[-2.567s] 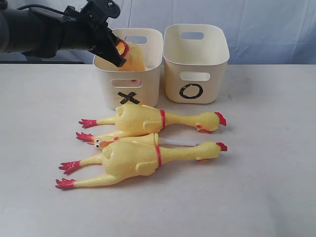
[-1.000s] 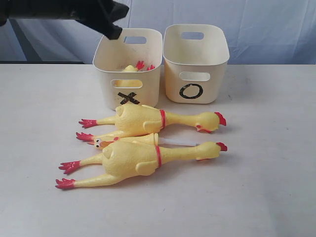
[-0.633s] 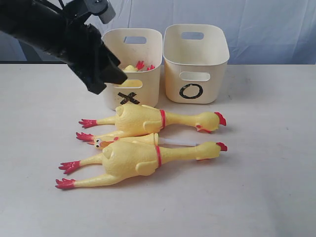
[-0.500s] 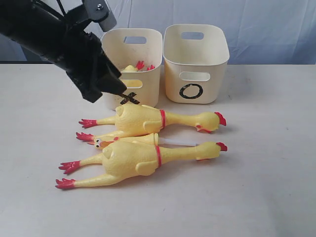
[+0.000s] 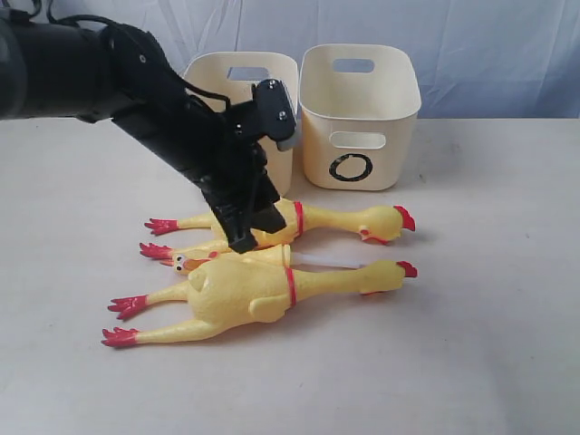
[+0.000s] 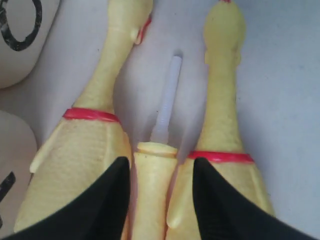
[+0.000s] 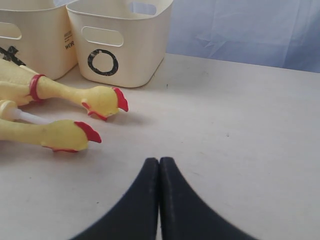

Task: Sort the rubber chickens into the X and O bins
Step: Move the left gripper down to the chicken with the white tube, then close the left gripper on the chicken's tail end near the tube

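While the black left gripper (image 5: pixel 255 235) hangs mid-frame, fingers spread well above a small yellow rubber chicken (image 6: pixel 152 186) without clamping it, that toy lies between two long red-banded yellow rubber chickens (image 5: pixel 237 292), just below the cream plastic X bin (image 5: pixel 282 161) and O bin (image 5: pixel 360 116) at upper centre. The black right gripper (image 7: pixel 159 166) has its fingers pressed together, empty.

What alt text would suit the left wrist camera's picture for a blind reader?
The open left gripper hovers above a small yellow rubber chicken lying between two long, red-banded ones, the long chicken nearer the bins and the far long chicken. A corner of the O bin shows at the edge.
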### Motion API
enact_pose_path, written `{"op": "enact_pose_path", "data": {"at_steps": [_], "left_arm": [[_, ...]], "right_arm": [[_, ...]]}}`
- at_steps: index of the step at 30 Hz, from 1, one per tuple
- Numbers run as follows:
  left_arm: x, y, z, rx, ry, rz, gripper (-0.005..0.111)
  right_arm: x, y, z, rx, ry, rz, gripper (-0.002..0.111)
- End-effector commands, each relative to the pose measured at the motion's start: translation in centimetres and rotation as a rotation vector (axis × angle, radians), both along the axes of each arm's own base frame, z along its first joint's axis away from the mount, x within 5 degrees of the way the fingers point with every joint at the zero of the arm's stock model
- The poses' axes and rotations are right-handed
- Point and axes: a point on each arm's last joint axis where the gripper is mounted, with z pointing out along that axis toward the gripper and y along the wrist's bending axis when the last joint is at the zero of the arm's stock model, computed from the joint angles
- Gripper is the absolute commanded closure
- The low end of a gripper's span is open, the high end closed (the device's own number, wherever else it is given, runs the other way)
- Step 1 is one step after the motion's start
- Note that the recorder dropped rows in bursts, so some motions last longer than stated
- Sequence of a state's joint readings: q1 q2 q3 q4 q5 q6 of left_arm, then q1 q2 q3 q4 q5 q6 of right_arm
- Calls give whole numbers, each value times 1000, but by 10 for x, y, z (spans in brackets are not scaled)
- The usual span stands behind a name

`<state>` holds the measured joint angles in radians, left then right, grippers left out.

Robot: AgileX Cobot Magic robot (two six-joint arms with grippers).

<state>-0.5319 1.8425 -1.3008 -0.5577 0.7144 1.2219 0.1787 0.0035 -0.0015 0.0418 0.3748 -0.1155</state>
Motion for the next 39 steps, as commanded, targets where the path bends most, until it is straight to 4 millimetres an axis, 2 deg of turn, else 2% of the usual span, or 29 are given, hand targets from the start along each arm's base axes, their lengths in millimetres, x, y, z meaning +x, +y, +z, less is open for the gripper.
{"op": "enact_pose_path", "data": {"at_steps": [1, 8, 15, 20, 27, 36, 39], "left_arm": [[2, -4, -26, 44, 45, -6, 67], [8, -6, -44, 69, 43, -10, 67], [7, -10, -44, 57, 38, -13, 67], [-6, -28, -43, 64, -2, -111, 67], [-9, -37, -42, 40, -30, -106, 67], [-3, -38, -41, 25, -89, -70, 67], [2, -39, -46, 33, -113, -61, 67]], "right_arm": [[0, 0, 1, 1, -15, 4, 109], [0, 0, 1, 1, -15, 4, 109], [0, 0, 1, 1, -13, 4, 109], [0, 0, 1, 1, -13, 4, 109], [0, 0, 1, 1, -13, 4, 109], [0, 0, 1, 1, -15, 4, 109], [0, 0, 1, 1, -15, 4, 109]]}}
